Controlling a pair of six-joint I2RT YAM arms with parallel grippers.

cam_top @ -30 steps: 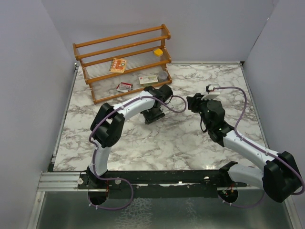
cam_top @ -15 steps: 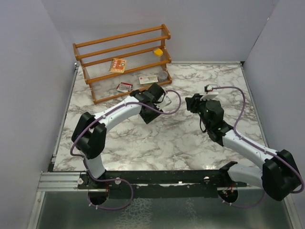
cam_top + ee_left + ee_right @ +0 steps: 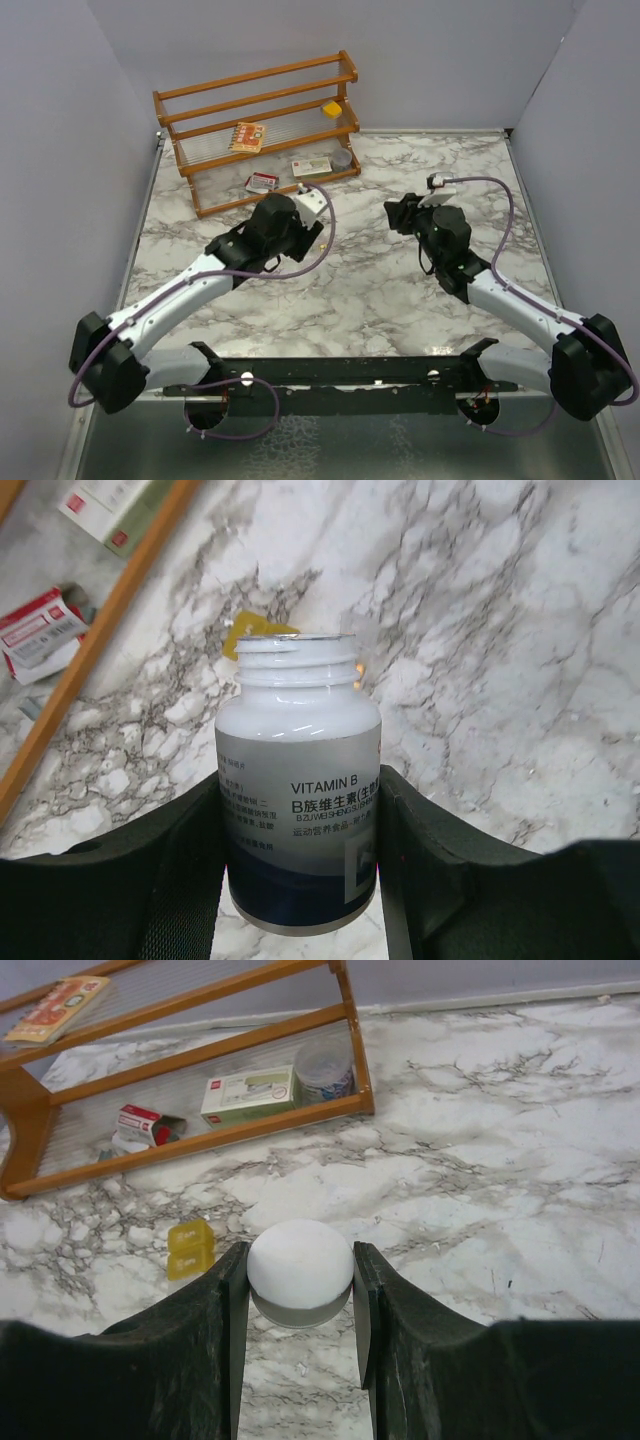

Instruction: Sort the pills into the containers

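While uncapped, bottle (image 3: 298, 730) clamped in left pincer (image 3: 298, 780) (contents unseen) | right pincer (image 3: 300, 1255) grips cap (image 3: 300, 1272)

The white-and-grey cylindrical plastic bottle (image 3: 298, 800) carries a label reading "VITAMIN B" in dark capitals, with a line of Chinese characters beginning with "B" just below. The finer print to the left is too small to read. Printing on the flat cardboard boxes (image 3: 248, 1095) in the far wooden rack (image 3: 355, 1050) cannot be made out.
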